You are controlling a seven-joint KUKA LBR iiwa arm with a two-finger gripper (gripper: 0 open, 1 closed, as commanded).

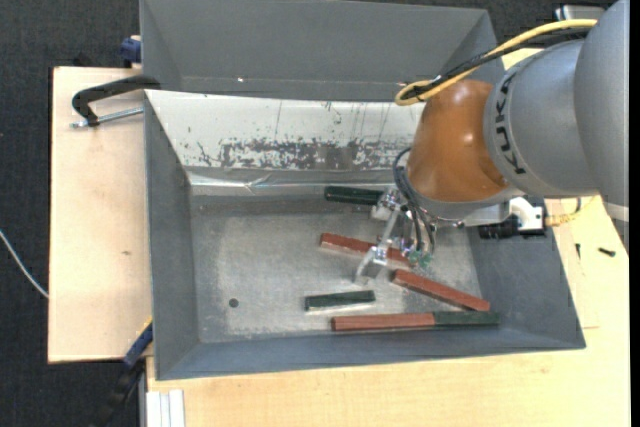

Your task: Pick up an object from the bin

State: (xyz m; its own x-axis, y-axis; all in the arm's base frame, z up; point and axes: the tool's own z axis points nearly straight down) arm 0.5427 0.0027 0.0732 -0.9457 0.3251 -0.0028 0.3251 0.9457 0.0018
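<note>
Only one legible marking: "KUKA" lettering (503,131), dark letters on the grey arm (565,115) at the right. It runs roughly top to bottom along the link's left edge, just beside the orange cover (455,150). The last letter sits at the curve of the housing and is harder to make out. Any print on the bin (300,45) walls or on the flat sticks (383,321) lying in it is too small to read.

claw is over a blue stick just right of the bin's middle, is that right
Not quite. The camera view shows the claw over a red-brown stick, not a blue one. It does lie just right of the bin's middle.
</note>
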